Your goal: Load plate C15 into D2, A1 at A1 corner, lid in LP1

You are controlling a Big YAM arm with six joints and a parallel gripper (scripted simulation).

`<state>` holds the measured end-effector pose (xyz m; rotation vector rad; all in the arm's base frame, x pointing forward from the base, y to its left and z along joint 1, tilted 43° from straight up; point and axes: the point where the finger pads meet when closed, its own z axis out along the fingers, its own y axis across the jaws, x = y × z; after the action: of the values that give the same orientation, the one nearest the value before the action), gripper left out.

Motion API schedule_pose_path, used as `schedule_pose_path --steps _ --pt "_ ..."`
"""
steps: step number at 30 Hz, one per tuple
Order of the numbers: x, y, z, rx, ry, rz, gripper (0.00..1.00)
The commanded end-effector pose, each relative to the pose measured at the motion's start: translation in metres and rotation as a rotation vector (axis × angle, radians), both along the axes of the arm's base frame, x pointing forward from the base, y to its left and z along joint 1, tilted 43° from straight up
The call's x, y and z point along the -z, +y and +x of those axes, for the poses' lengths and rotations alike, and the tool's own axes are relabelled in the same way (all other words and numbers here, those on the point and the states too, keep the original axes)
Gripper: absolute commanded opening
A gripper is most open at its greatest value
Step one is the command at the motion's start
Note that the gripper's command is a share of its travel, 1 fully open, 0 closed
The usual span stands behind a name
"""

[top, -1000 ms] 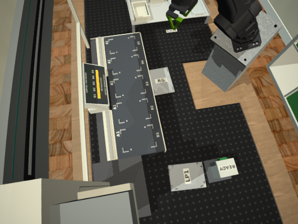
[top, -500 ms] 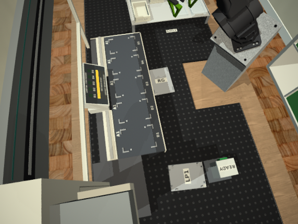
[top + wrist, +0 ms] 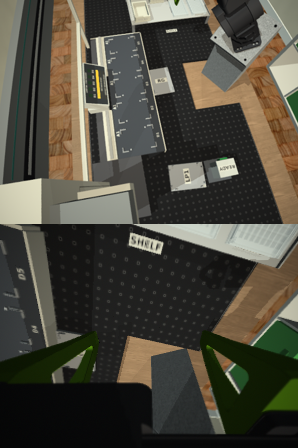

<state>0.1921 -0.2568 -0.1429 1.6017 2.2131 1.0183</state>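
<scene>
My gripper [image 3: 149, 336] is wide open and empty; its two green fingers frame the wrist view. Only a green fingertip [image 3: 177, 2] shows at the top edge of the top view, over the shelf. The shelf [image 3: 169, 10] lies along the top edge and carries a cream open box [image 3: 141, 10] and pale gridded items [image 3: 187, 6]; no ID label is readable. Its SHELF label [image 3: 146, 244] lies ahead of the fingers. The deck [image 3: 133, 96] with bracketed positions D1 to D5 stands empty, D2 [image 3: 134, 109] included. Lid park LP1 [image 3: 186, 176] is empty. The READY key [image 3: 227, 168] sits beside it.
The regrip nest RG [image 3: 162, 83] is empty beside the deck. The arm's grey pedestal [image 3: 234, 52] stands at the right, also showing in the wrist view [image 3: 177, 394]. A display panel [image 3: 95, 86] stands left of the deck. A cabinet [image 3: 67, 203] fills the bottom left.
</scene>
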Motion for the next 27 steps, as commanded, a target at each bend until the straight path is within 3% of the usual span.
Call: schedule_pose_path --steps 1,11,27 --pt "0.001 -0.024 -0.004 0.070 0.019 0.014 1.00" --pt "0.030 -0.065 -0.016 0.218 0.096 0.123 1.00" --pt "0.070 -0.122 -0.033 0.205 0.088 0.108 1.00"
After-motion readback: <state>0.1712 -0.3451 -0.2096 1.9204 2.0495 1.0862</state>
